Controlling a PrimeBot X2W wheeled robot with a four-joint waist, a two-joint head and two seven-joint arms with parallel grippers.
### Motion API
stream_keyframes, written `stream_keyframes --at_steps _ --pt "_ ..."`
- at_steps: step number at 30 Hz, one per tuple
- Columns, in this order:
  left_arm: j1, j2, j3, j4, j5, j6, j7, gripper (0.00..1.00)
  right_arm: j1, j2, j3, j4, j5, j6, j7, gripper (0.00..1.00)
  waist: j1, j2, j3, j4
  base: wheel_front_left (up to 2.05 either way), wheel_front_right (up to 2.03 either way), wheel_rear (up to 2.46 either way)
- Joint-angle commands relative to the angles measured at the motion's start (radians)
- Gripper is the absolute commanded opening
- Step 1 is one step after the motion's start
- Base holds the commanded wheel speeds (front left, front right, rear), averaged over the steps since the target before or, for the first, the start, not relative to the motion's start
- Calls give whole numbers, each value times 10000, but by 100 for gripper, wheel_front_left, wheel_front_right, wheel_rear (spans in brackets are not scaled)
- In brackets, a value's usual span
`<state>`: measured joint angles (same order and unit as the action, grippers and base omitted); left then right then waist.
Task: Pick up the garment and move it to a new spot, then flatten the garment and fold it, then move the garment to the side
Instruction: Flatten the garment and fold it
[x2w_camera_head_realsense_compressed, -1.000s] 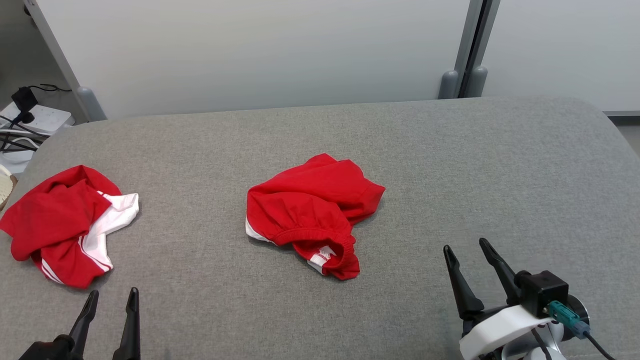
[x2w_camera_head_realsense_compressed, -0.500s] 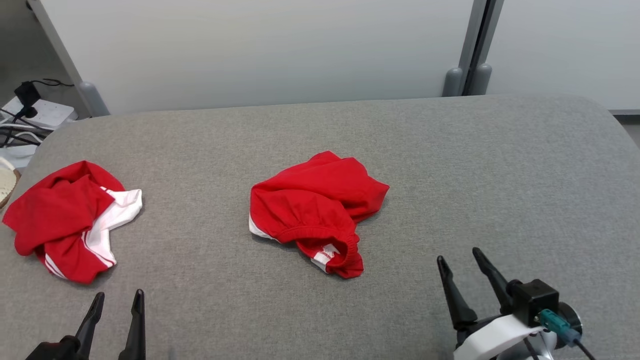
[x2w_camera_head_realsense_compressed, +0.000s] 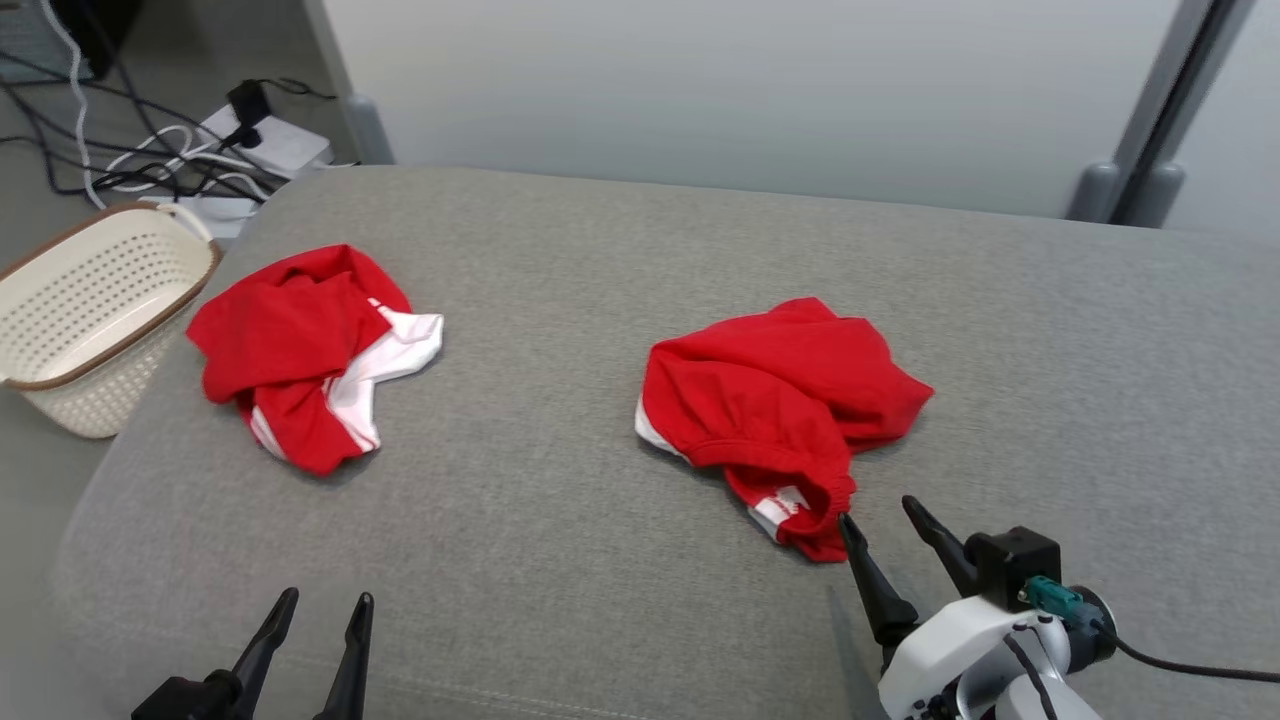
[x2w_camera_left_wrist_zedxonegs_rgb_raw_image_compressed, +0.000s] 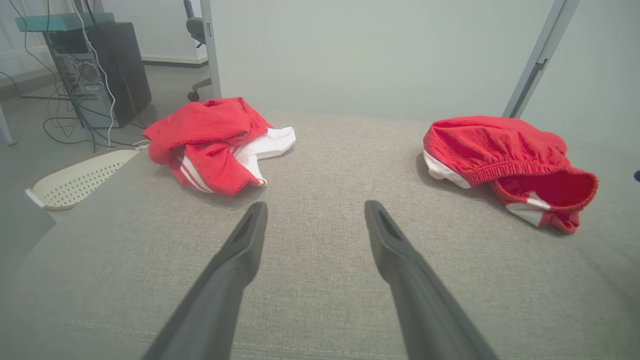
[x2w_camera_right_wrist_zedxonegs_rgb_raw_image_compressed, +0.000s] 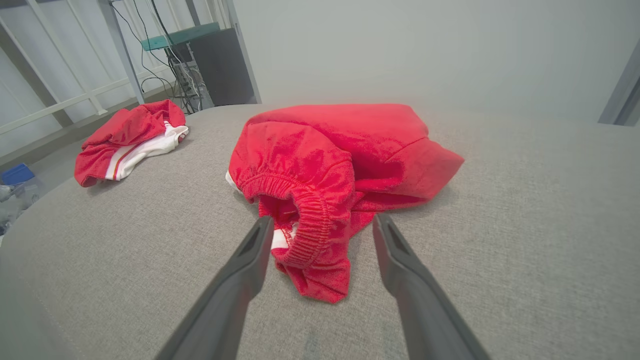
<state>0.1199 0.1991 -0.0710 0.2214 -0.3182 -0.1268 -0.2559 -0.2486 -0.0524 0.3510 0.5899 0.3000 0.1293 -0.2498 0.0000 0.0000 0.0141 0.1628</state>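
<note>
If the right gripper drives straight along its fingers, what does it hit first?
Most likely the elastic waistband of the middle red garment, bunched just ahead of the open right gripper. How near is hard to judge.

The red garment (x2w_camera_head_realsense_compressed: 780, 395) lies before me crumpled in a heap near the middle of the grey cushion (x2w_camera_head_realsense_compressed: 560, 560), its gathered elastic waistband gaping toward me and white trim peeking from its near edge.
</note>
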Motion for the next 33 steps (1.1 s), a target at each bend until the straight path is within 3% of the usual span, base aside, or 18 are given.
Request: stream_keyframes --at_steps 1,6,12,23,33 --pt "-263 257 224 -270 -163 -39 -59 100 -498 22 84 -57 -75 14 -120 100 0 0 134 824 0 0 0" --pt "-323 434 -45 -201 -391 -39 -59 100 -960 22 208 -282 -540 14 -120 100 0 0 301 1735 0 0 0" --pt "-490 498 -380 -48 -565 -39 -59 100 -1189 22 596 607 299 14 -120 100 0 0 439 2489 0 0 0" --pt "-1028 849 -960 13 -1125 -39 -59 100 -2273 22 229 2675 1331 14 -120 100 0 0 1165 3327 0 0 0" --pt "-1374 1056 -1324 122 -1446 -39 -59 100 -2825 22 -462 3143 1320 14 -120 100 0 0 1391 3942 0 0 0"
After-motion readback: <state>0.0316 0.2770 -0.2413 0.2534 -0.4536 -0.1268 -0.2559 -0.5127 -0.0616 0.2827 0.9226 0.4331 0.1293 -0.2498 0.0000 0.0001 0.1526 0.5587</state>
